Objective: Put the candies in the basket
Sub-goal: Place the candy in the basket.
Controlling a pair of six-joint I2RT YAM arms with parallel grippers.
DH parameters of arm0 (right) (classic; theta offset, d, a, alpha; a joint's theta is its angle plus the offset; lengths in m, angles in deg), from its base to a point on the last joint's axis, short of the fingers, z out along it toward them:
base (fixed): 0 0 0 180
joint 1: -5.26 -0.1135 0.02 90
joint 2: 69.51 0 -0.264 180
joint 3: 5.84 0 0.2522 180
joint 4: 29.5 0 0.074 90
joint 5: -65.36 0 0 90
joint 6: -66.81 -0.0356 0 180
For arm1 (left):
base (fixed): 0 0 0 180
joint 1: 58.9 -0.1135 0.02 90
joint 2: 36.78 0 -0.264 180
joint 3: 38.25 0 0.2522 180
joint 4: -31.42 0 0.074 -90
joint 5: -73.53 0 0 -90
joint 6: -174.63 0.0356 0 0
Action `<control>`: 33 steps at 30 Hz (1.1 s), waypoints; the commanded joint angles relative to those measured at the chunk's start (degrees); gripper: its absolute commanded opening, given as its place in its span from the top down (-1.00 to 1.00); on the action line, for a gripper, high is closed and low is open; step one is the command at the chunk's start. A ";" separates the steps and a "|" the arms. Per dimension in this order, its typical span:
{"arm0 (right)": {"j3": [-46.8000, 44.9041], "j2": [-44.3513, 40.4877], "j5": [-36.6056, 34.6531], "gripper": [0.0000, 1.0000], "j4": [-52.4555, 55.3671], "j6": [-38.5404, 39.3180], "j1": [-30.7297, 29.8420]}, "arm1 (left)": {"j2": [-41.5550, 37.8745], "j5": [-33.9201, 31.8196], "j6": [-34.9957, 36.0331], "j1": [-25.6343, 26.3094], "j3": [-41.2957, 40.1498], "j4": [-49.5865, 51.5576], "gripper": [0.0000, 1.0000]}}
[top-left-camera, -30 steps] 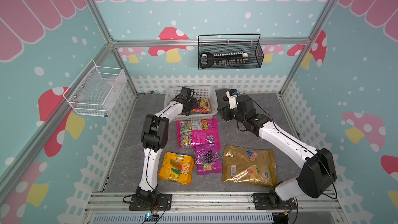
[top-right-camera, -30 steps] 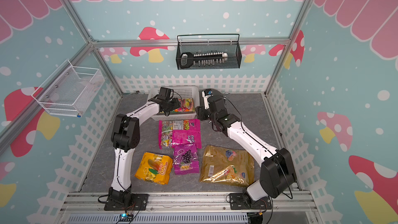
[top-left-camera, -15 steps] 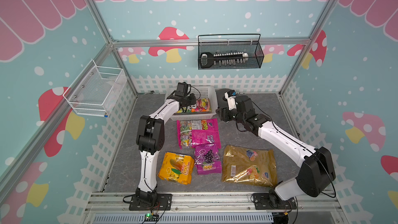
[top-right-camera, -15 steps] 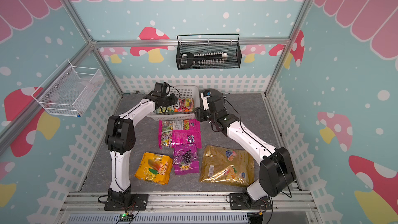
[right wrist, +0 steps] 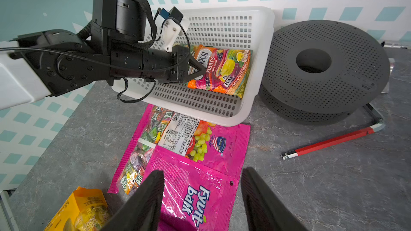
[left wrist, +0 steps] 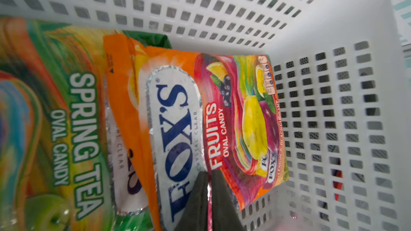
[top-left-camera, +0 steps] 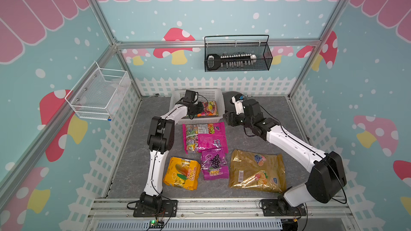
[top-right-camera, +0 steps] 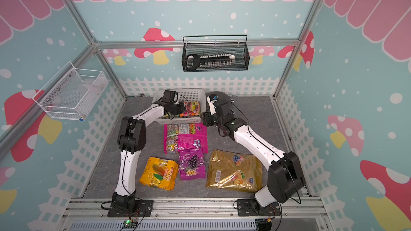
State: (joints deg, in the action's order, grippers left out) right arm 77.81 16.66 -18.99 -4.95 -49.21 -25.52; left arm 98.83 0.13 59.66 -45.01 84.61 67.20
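Right gripper (right wrist: pixel 201 173) spread over magenta bag (right wrist: pixel 231 152), left gripper (right wrist: pixel 199 70) inside basket (right wrist: pixel 265 41)

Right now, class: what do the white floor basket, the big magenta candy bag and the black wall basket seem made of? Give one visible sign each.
White floor basket: moulded plastic, smooth semi-gloss; rolled rim, grid holes.
Big magenta candy bag: thin glossy plastic film; glare, wrinkles, clear window.
Black wall basket: probably coated metal wire and mesh; thin rod rim, see-through sides.

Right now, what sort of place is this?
Likely a staged robot test cell, not a real shop: pastel mushroom-print wall panels, a bare aluminium frame, and two white-and-black robot arms bolted to a front rail.
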 commanded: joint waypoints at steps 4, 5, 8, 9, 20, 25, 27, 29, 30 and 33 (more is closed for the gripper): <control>0.37 -0.16 1.11 -0.22 0.83 -0.20 0.11 | 3.16 3.25 -0.07 -0.60 3.71 0.24 0.79; 0.63 -0.13 1.40 -0.23 1.26 0.06 0.08 | 2.98 3.80 -0.22 -0.61 3.90 0.13 0.79; 0.99 -0.38 1.81 -0.24 2.24 0.71 -0.03 | 1.28 4.29 0.00 -0.43 4.08 -0.23 0.77; 0.89 -0.47 1.93 -0.24 2.47 0.71 -0.01 | 0.48 4.33 -0.07 -0.44 3.96 -0.22 0.75; -3.15 1.75 12.71 -0.25 5.30 2.53 -1.62 | -18.54 6.83 -1.70 -0.44 -6.37 -0.22 0.44; -6.67 2.08 16.56 -0.29 7.18 3.07 -3.20 | -27.97 7.56 -1.12 -0.47 -17.25 -0.48 0.29; -7.85 2.40 16.49 -0.29 8.36 3.42 -3.98 | -31.27 7.30 -0.39 -0.51 -21.84 -0.39 0.23; -8.73 3.18 15.96 -0.30 9.85 3.65 -4.69 | -35.06 6.09 -0.13 -0.70 -26.70 -0.31 0.21; -9.04 3.58 15.49 -0.30 10.51 3.46 -4.98 | -36.74 5.84 -0.02 -0.87 -28.79 -0.31 0.19; -9.96 4.98 15.47 -0.31 12.62 3.01 -5.90 | -41.89 5.25 0.92 -1.74 -34.26 -0.25 0.10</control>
State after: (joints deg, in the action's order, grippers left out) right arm 68.82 20.05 -4.02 4.38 -46.74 -30.57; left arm 60.82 6.25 58.98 -45.73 53.45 66.20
